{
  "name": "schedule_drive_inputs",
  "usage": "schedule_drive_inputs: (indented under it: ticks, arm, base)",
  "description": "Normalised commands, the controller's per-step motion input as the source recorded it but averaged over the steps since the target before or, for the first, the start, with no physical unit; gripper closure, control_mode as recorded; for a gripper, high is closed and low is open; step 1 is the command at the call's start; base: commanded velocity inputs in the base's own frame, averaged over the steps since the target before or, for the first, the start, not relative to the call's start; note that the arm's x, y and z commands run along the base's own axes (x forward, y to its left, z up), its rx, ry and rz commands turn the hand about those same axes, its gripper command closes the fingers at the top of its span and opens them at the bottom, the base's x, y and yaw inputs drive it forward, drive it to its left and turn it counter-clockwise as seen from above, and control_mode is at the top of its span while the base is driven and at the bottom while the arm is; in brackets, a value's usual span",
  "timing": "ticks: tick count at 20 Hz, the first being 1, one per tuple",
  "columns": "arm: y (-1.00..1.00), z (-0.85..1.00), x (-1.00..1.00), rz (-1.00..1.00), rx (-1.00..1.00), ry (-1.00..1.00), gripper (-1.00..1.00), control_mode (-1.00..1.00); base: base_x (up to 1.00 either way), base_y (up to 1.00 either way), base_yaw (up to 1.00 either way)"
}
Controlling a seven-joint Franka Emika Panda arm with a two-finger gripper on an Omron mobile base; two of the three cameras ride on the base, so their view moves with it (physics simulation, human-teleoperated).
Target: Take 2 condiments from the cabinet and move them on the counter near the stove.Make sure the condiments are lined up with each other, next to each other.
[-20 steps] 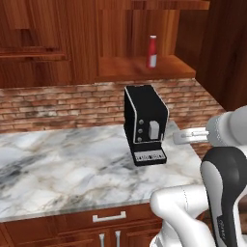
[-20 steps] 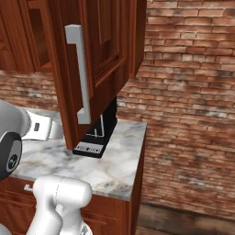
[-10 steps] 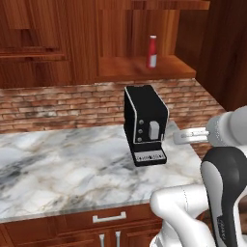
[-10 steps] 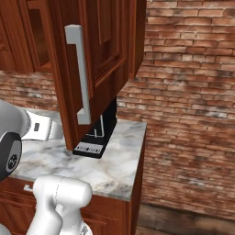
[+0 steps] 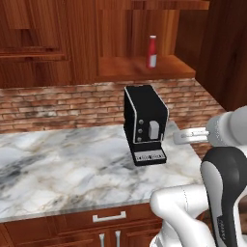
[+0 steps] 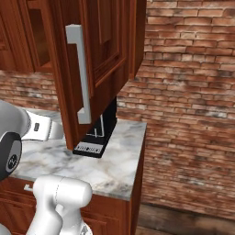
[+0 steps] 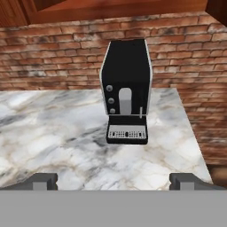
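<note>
**A:** Where are your condiments sitting right now?

**B:** You are looking at the slim red bottle [image 5: 152, 51] with the white cap standing upright in the open niche of the wood cabinet [image 5: 144, 70], above and a little to the far right of the coffee machine [image 5: 144, 123]. The maroon bottle is not something you can pick out here.

**A:** And the pincer?

**B:** Your pincer [image 7: 113, 181] is hanging released, its two dark fingertips [image 7: 43, 181] spread wide apart with nothing between them. It is hovering near the front edge of the marble desk [image 5: 58, 169], pointing at the coffee machine, well apart from the bottle on the shelf.

**A:** What is lying on the desk?

**B:** The black coffee machine is standing toward the right end of the slab, its back near the brick wall [image 7: 53, 53]. From the right base camera, you are seeing an open cabinet door [image 6: 92, 64] with a long silver bar handle [image 6: 79, 73] hanging in front of the machine and hiding most of it.
</note>
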Motion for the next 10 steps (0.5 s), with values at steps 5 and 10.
schedule_drive_inputs:
  ticks: [5,10]
  arm:
    - [0.00,0.00,0.00,0.00,0.00,0.00,-1.00,1.00]
    - [0.02,0.04,0.00,0.00,0.00,-0.01,-1.00,-1.00]
  base:
    - [0.01,0.00,0.00]
    - [0.00,0.01,0.00]
